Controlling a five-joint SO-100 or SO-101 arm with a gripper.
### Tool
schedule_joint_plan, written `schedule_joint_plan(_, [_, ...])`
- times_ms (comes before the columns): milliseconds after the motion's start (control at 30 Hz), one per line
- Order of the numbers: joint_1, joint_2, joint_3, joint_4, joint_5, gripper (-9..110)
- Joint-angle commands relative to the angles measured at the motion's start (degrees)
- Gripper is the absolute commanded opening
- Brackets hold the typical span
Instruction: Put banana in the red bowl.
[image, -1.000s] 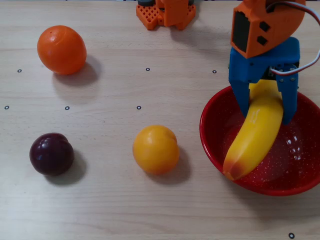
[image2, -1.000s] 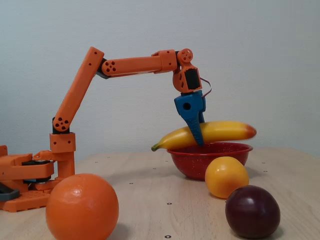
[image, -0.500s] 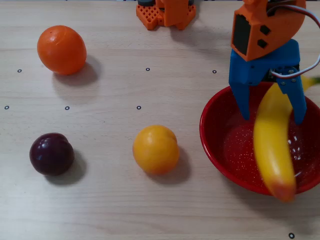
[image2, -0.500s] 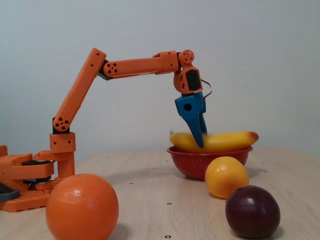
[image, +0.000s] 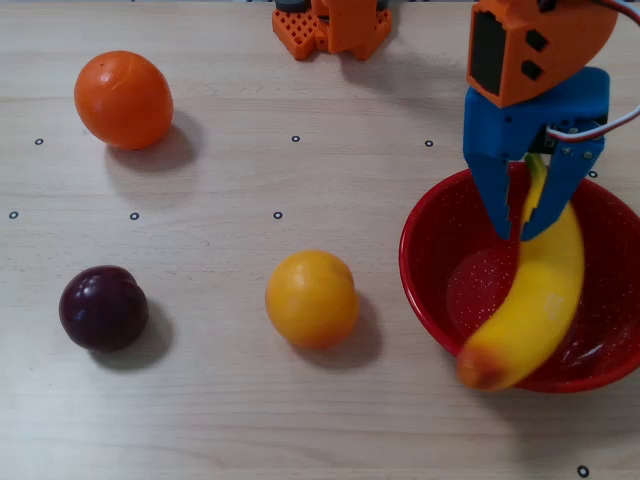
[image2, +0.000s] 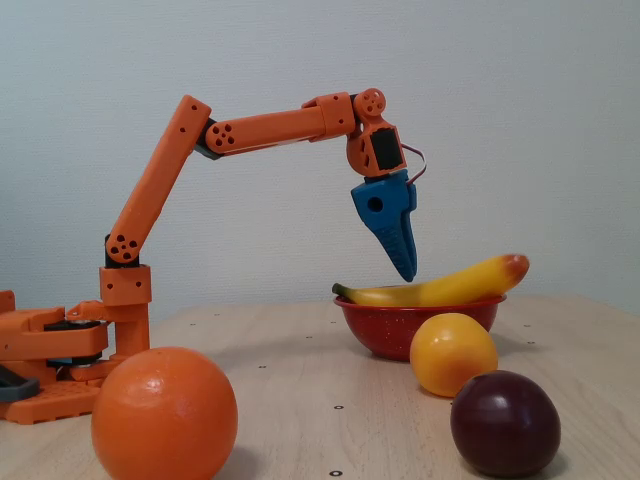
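Yellow banana (image: 535, 300) rests in red bowl (image: 430, 255), end overhanging rim; we judge task nearly done. Gripper (image: 522, 232) empty, fingers apart.

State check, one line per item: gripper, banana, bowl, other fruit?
gripper: open, raised above the bowl, holding nothing
banana: released, lying in the bowl, red end sticking out over the rim
red bowl: upright, holds the banana
orange, yellow fruit, plum: resting on the table, untouched
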Motion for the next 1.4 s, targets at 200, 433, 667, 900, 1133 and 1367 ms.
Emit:
schedule_joint_plan(200, [2.81, 18.19, -0.44, 0.44, 5.10, 0])
schedule_joint_plan(433, [5.45, 26.02, 3.52, 1.85, 10.20, 0])
schedule_joint_plan(667, [7.47, 35.95, 10.99, 3.43, 17.14, 0])
schedule_joint_plan(900, [10.11, 47.64, 24.35, -1.49, 22.50, 0])
schedule_joint_plan(1133, [14.41, 58.89, 37.79, -5.54, 26.02, 0])
schedule_joint_plan(1367, [18.46, 73.65, 54.58, -7.56, 28.56, 0])
